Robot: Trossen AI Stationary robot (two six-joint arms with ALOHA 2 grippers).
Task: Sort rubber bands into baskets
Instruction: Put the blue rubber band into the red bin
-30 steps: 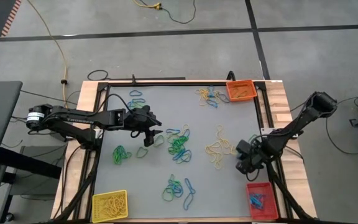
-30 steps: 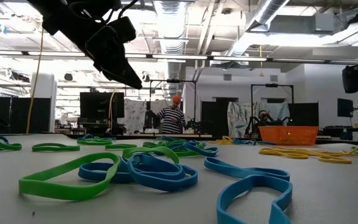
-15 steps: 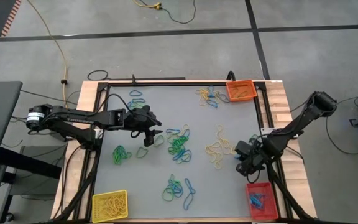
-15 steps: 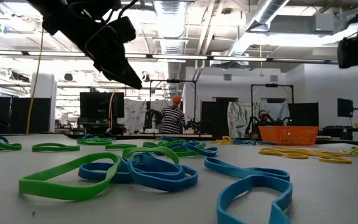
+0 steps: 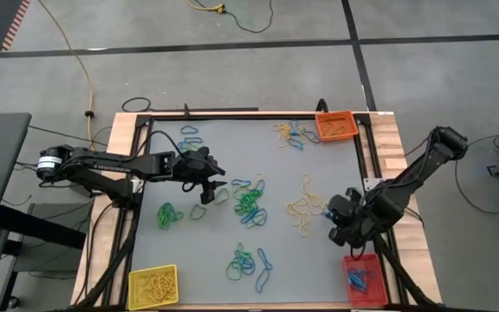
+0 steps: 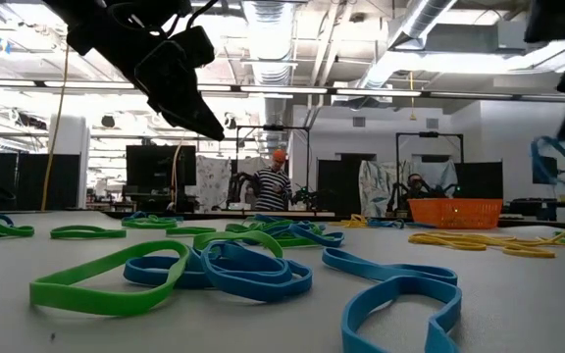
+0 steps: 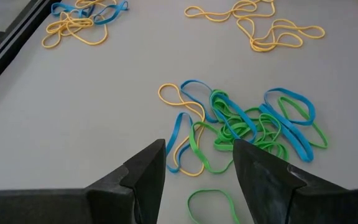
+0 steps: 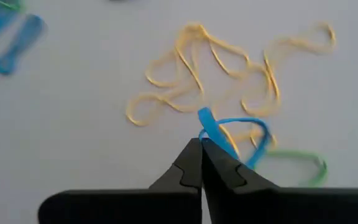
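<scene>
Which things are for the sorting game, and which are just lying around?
For the job: rubber bands, orange basket, yellow basket, red basket, blue band pinched in the right gripper.

Just lying about: yellow cable on the floor.

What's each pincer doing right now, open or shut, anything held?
Left pincer: open, empty, above the green and blue rubber bands.
Right pincer: shut on a blue rubber band, lifted off the table.

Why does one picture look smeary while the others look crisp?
Right wrist view: the yellow rubber bands on the table are blurred, but the blue rubber band pinched in the right gripper is fairly sharp. Left wrist view: sharp, evenly lit. Low view: near bands sharp, bright ceiling lights glaring.
</scene>
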